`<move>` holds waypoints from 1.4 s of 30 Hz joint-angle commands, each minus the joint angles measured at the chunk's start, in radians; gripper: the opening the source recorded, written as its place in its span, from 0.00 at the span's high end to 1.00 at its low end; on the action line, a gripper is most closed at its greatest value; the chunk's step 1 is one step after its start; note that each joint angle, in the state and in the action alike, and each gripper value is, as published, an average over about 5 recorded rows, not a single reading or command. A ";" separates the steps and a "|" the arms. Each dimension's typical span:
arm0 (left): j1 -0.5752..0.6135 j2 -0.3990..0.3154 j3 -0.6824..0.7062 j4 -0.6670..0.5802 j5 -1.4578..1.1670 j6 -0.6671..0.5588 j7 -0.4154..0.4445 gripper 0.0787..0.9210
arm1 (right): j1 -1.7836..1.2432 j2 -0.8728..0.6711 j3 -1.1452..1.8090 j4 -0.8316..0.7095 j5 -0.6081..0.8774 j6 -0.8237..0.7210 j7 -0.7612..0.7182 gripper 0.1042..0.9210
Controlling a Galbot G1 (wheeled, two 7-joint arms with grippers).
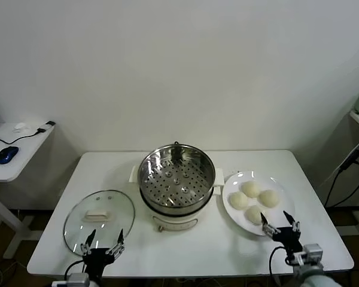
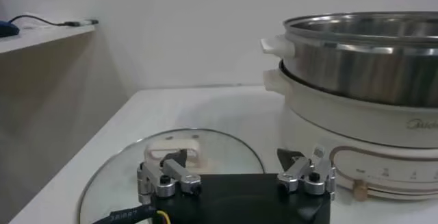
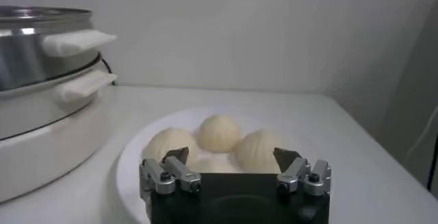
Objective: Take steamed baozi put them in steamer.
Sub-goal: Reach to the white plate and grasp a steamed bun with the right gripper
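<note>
From your head camera you look down on a white table (image 1: 227,245). The steamer (image 1: 176,179) stands at its middle, a shiny steel basket with a perforated bottom on a cream-white pot base, and nothing lies in the basket. To its right a flat white plate (image 1: 230,206) carries the four steamed baozi (image 1: 253,200), bunched together and touching. To the steamer's left a round glass lid (image 1: 99,220) with a white handle lies flat on the table. Your left gripper (image 1: 104,240) hangs at the near edge of the lid with its fingers spread and nothing between them. Your right gripper (image 1: 280,223) hangs at the near right rim of the plate, just beside the nearest bun, likewise spread and holding nothing. A side desk (image 1: 15,149) with a blue mouse (image 1: 7,154) stands off to the left, apart from the table.

In your left wrist view the left gripper (image 2: 236,170) stands wide open above the glass lid (image 2: 226,146), whose white handle (image 2: 174,153) shows behind the left finger. The steamer (image 2: 363,61) rises close by on its pot base, the control panel facing you.

In your right wrist view the right gripper (image 3: 234,166) is spread above the near rim of the plate (image 3: 130,170), touching none of the buns. Three of the steamed baozi (image 3: 219,132) show just ahead of the fingertips; the fourth shows partly, low between the fingers. The steamer (image 3: 34,47) and its white side handles sit beside the plate, not touching it.
</note>
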 commanded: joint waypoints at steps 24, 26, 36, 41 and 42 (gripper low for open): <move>-0.006 -0.005 -0.004 0.029 -0.006 -0.008 0.000 0.12 | 1.951 -0.319 -2.065 -0.893 -0.078 0.410 -1.267 0.12; -0.009 -0.006 -0.004 0.035 -0.006 -0.009 0.000 0.12 | 1.920 -0.261 -2.079 -0.913 -0.042 0.381 -1.240 0.12; -0.016 -0.002 -0.006 0.052 -0.008 -0.007 0.005 0.12 | 1.691 -0.072 -1.968 -1.103 -0.027 0.278 -1.113 0.12; -0.021 -0.002 -0.004 0.065 -0.009 -0.011 0.006 0.12 | 1.623 -0.029 -1.921 -1.161 -0.046 0.258 -1.070 0.12; -0.021 -0.003 -0.003 0.067 -0.009 -0.011 0.006 0.12 | 1.610 -0.020 -1.912 -1.171 -0.049 0.254 -1.059 0.12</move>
